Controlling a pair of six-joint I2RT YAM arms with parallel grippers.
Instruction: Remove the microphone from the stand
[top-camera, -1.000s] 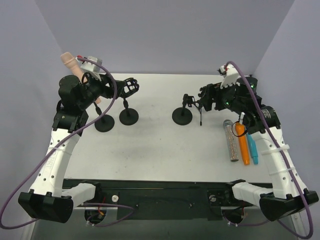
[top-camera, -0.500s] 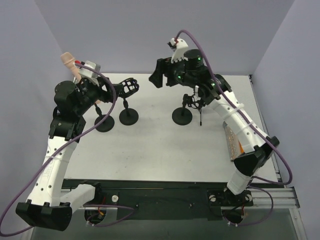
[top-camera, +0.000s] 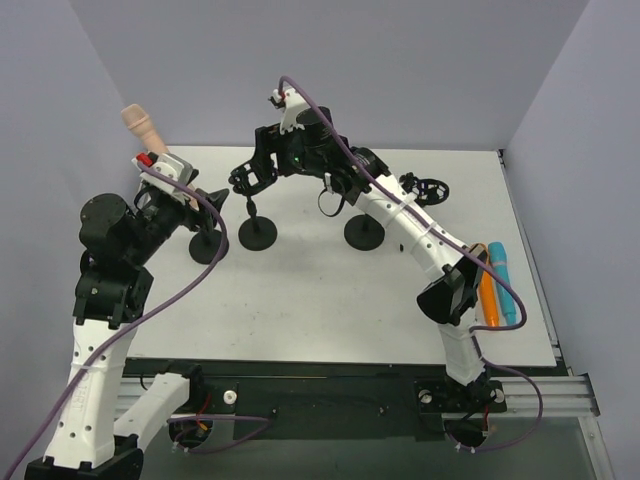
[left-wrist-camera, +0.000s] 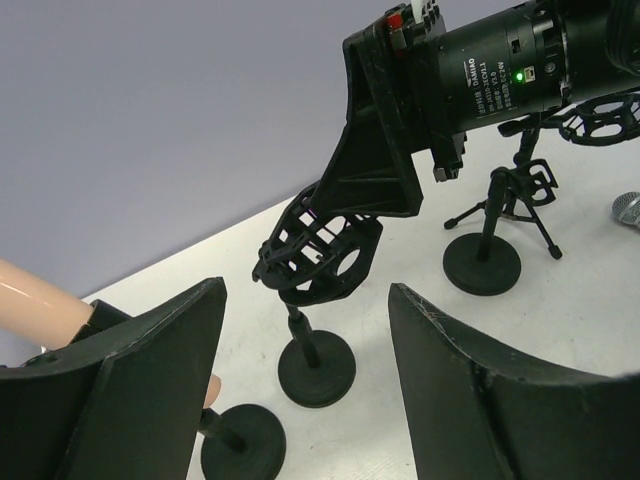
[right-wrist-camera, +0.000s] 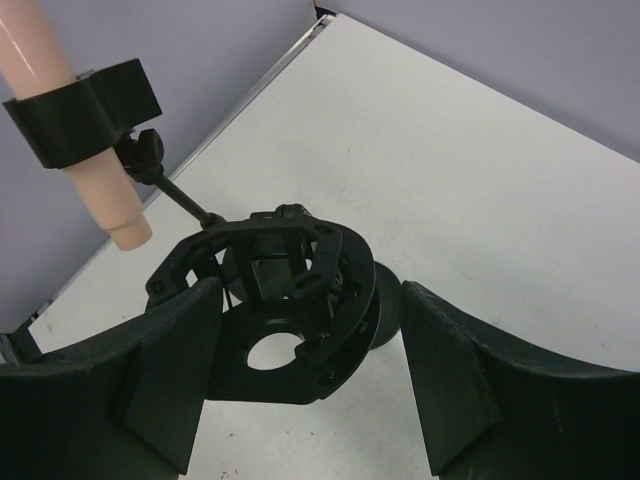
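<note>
Two gaping tools, left gripper (left-wrist-camera: 305, 300) and right gripper (right-wrist-camera: 310, 290), hang over a white table (top-camera: 300, 300) between lavender walls (top-camera: 400, 70).

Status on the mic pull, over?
Left gripper open, holding nothing. Right gripper open, over empty shock mount. Pink microphone in its clip, ungrasped.

right tool (top-camera: 246, 178) swung across to the shock mount (right-wrist-camera: 290, 270), left tool (top-camera: 202, 203) drawn back
</note>
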